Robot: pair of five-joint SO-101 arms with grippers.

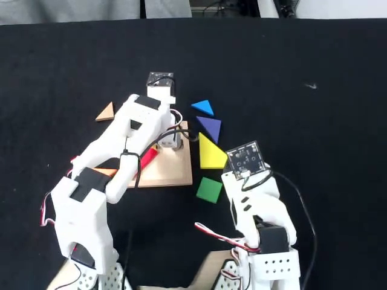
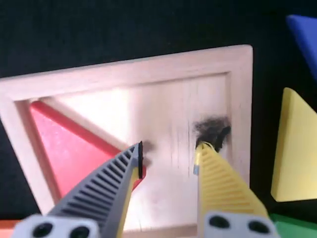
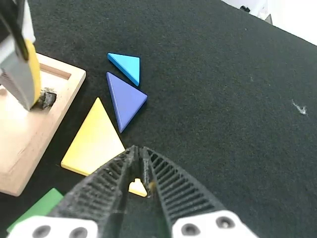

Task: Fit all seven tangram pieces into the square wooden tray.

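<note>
I hold left gripper [image 2: 168, 151] over tray [image 2: 124, 67], fingers spread, empty; red triangle [image 2: 69, 144] seated. Right gripper [image 3: 138, 152], fingers pressed together, hovers over yellow triangle [image 3: 94, 141]. Likely next: open, descend, pinch.

Robotics lab workbench, black cloth-covered table [image 1: 326, 133], loose cables [image 1: 227, 7] along its far edge

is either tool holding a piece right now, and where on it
Nothing is held. The left tool is open over the tray; the right tool is shut, empty.
</note>
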